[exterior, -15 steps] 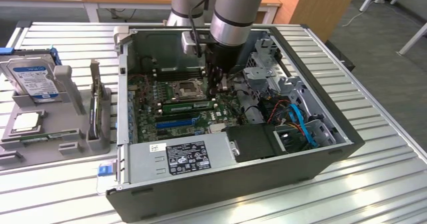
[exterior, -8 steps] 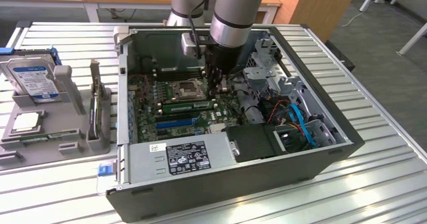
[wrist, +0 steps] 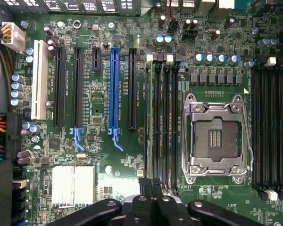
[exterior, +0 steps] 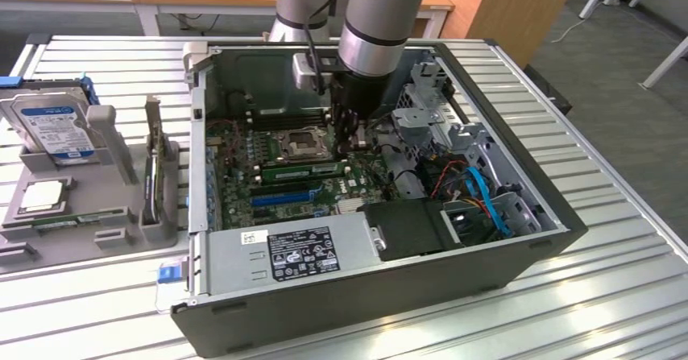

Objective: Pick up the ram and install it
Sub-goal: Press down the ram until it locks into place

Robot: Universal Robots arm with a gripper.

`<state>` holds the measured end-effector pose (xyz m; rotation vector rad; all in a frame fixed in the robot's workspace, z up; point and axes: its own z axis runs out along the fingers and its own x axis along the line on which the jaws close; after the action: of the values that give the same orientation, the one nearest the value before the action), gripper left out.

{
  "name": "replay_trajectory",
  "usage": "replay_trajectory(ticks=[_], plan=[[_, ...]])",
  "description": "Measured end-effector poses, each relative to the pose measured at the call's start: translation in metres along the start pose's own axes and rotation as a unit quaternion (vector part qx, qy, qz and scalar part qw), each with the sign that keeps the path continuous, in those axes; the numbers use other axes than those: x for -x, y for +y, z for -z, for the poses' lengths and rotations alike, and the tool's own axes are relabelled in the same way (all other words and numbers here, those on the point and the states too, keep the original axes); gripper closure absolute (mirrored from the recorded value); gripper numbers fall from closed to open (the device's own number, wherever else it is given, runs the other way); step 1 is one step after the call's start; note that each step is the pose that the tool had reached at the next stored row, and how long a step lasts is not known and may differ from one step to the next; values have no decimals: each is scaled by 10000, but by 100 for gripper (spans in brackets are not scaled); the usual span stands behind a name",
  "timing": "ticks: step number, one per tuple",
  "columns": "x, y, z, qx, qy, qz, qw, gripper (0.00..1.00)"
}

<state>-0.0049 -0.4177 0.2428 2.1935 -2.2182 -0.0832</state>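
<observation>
Wrist view: closest in, the gripper (wrist: 151, 182) shows its black fingers pressed together, with nothing pinched between them. The tips hang over one end of a bank of memory slots (wrist: 166, 122). The ram (wrist: 153, 122) stands edge-up in the outermost slot of that bank, on the side away from the processor socket (wrist: 216, 136), and is seen as a thin strip. I cannot tell if the tips touch its top edge. The socket sits open and empty-framed just beside the bank. On the bank's other side lie a blue expansion slot (wrist: 114, 89), black slots flanking it, and a finned silver heatsink (wrist: 73, 184), all on the green motherboard (wrist: 132, 155).

Exterior view: nearest the camera is the dark wall of the computer case (exterior: 376, 316), lying on its side with the panel off. Just inside it sits the grey power supply (exterior: 290, 251) with a black label. Beyond that the ram (exterior: 306, 169) reads as a long green stick seated on the board. The gripper (exterior: 353, 144) is at the end of the stick toward the exterior view's right. The arm (exterior: 376, 22) drops straight down into the case from above.

To the exterior view's left, right beside the case, a gray tray (exterior: 108, 239) holds a square processor chip (exterior: 43, 195). Farther back it holds a hard drive (exterior: 54, 126) propped upright. Everything rests on a slatted metal table (exterior: 602, 295).
</observation>
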Motion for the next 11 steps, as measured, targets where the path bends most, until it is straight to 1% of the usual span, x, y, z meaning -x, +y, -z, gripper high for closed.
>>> replay_trajectory(ticks=[11], plan=[[1, -108, 6, 0, 0, 1, 10000, 90]])
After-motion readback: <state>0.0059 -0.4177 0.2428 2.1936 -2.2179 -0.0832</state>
